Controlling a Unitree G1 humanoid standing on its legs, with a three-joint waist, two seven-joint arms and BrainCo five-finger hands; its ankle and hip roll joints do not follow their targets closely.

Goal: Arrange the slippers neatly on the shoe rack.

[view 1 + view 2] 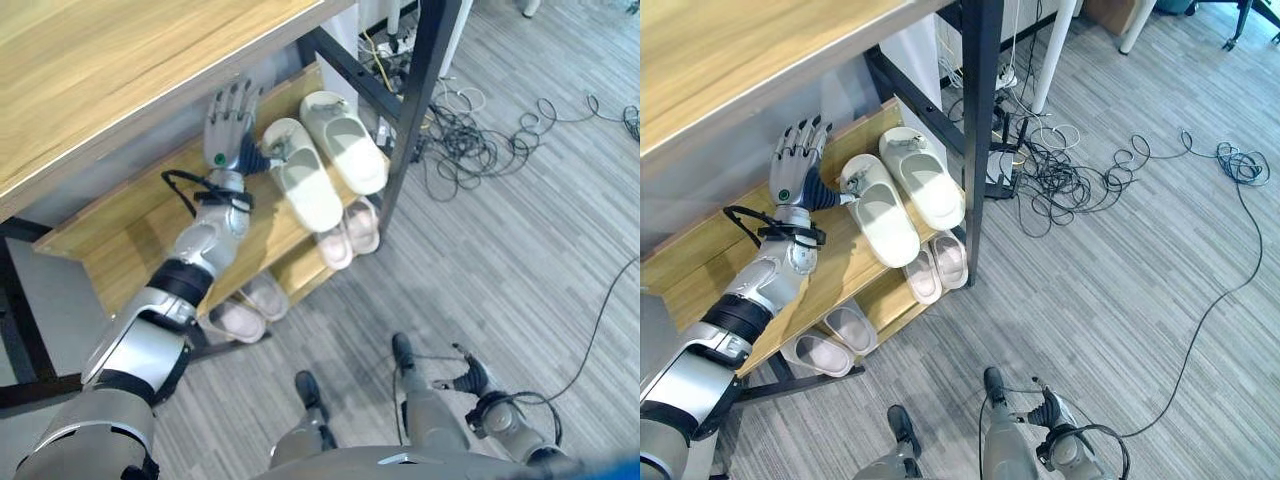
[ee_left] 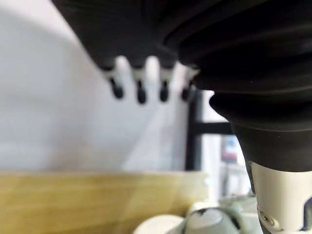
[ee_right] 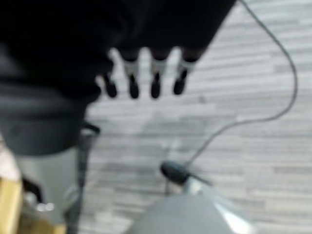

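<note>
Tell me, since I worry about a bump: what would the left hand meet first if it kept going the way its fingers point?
Probably the pale wall behind the shelf; the left hand points past the white slippers beside it. Depth is unclear.

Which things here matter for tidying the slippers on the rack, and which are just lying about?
Belongs to the job:
- white slippers, side by side on the middle shelf
- shoe rack
- left hand, fingers straight, beside the slippers
- pink slippers and on the bottom shelf

Just lying about:
- tangle of cables on the floor
- right hand, idle, low by the floor
</note>
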